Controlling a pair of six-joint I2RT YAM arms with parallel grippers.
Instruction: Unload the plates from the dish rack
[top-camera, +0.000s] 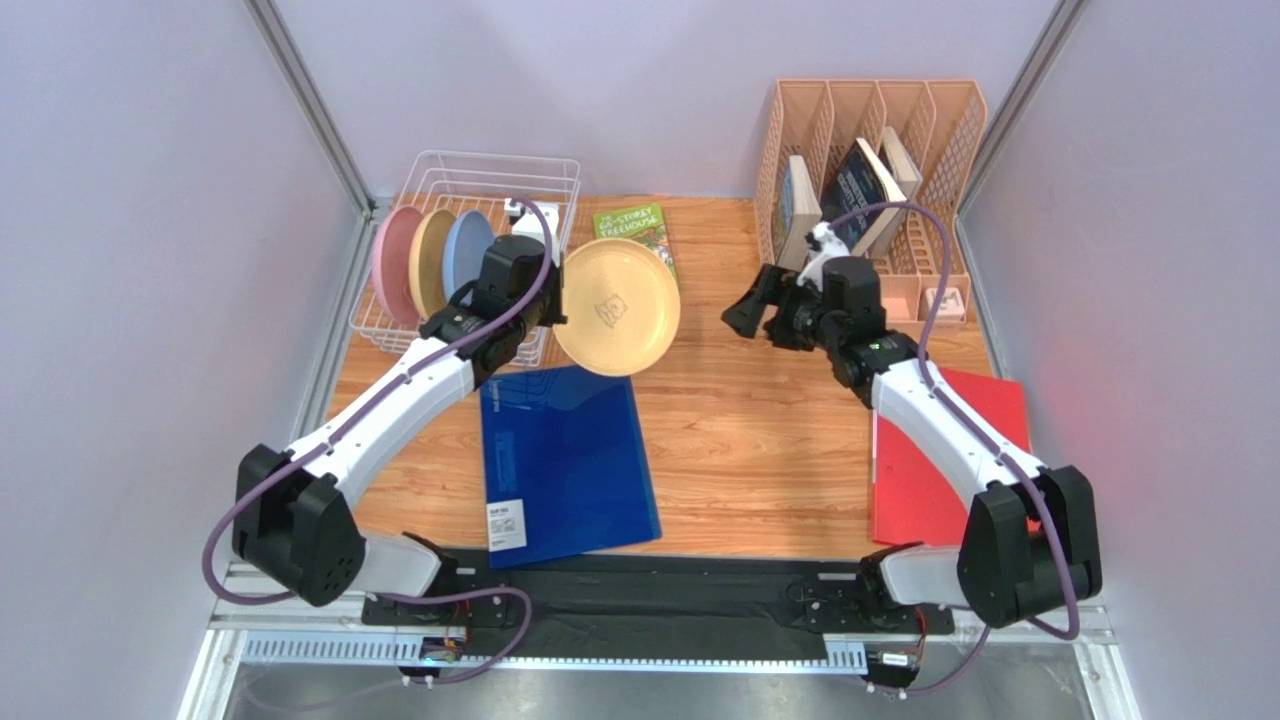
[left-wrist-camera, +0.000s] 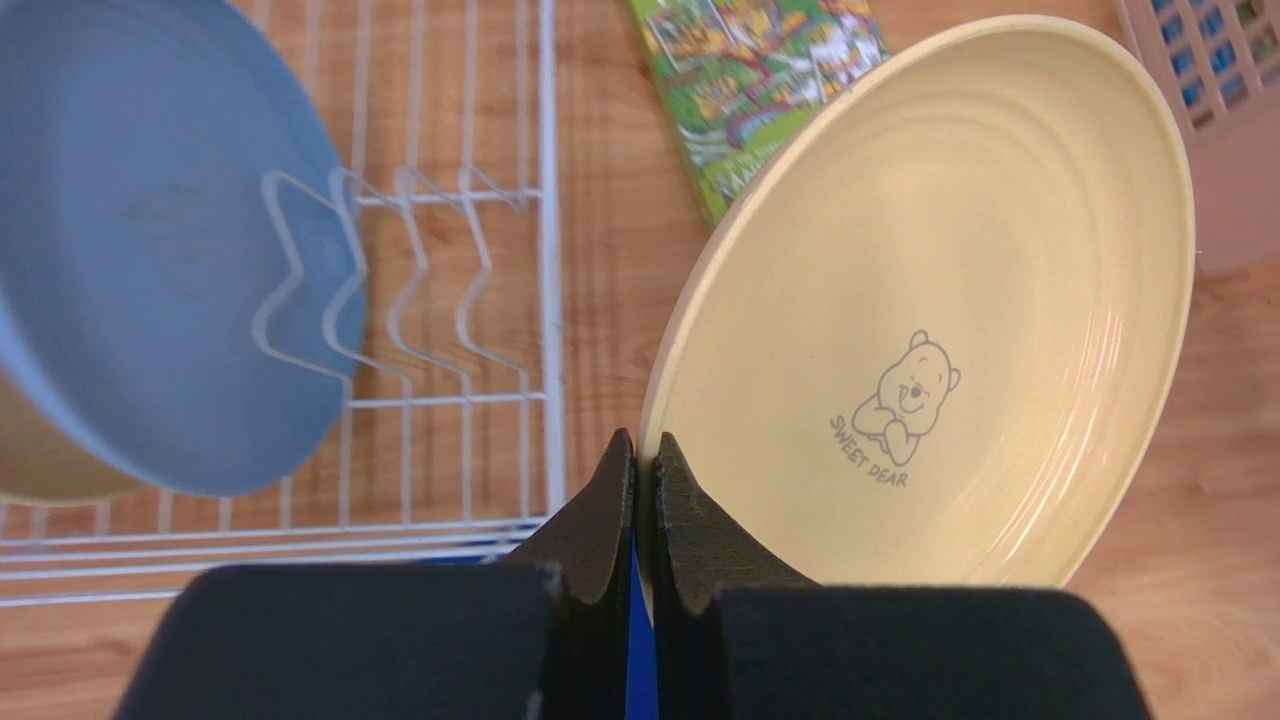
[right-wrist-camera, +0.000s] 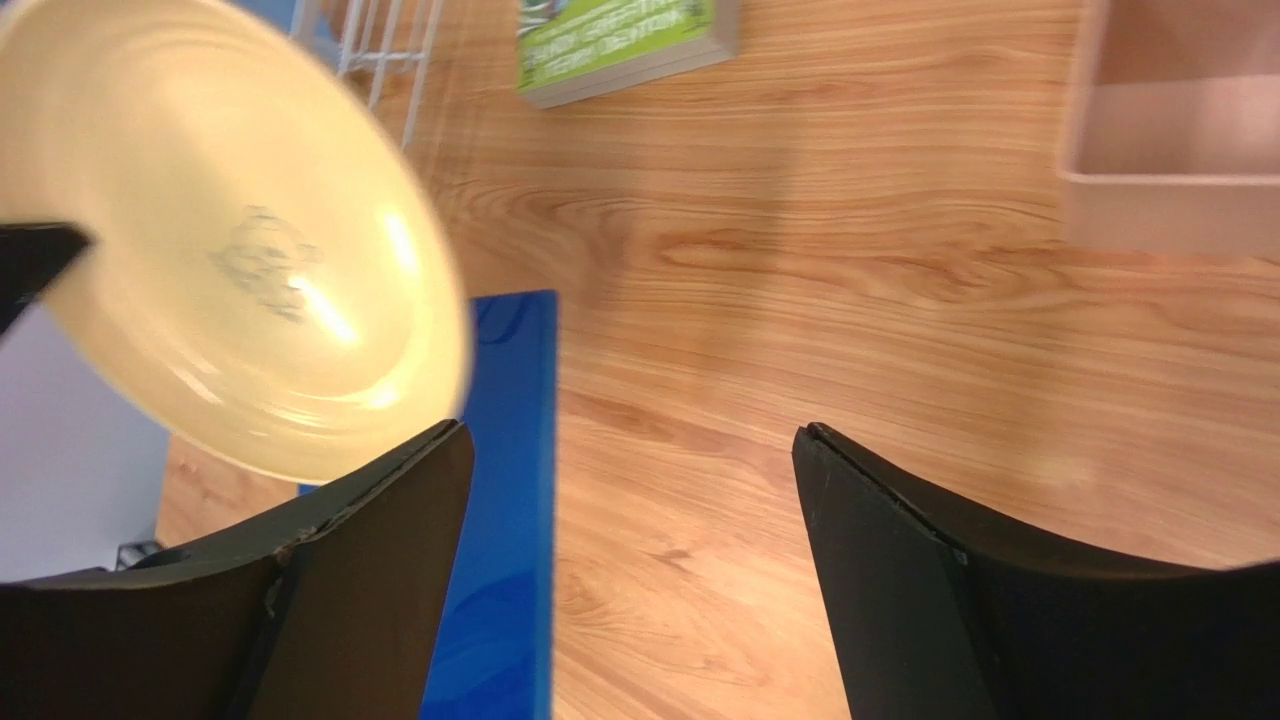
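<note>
Yellow plate is hanging just right of the dish rack, above the surface. Left jaws are pinching tight on its rim; it's tilting up on edge, printed face pointing toward the right arm. Four plates total: the other three are standing on edge in the rack, in a row: pink plate, tan plate, light blue plate, faces pointing sideways along the row. Right jaws are gaping wide, gripping nothing, facing the held plate.
</note>
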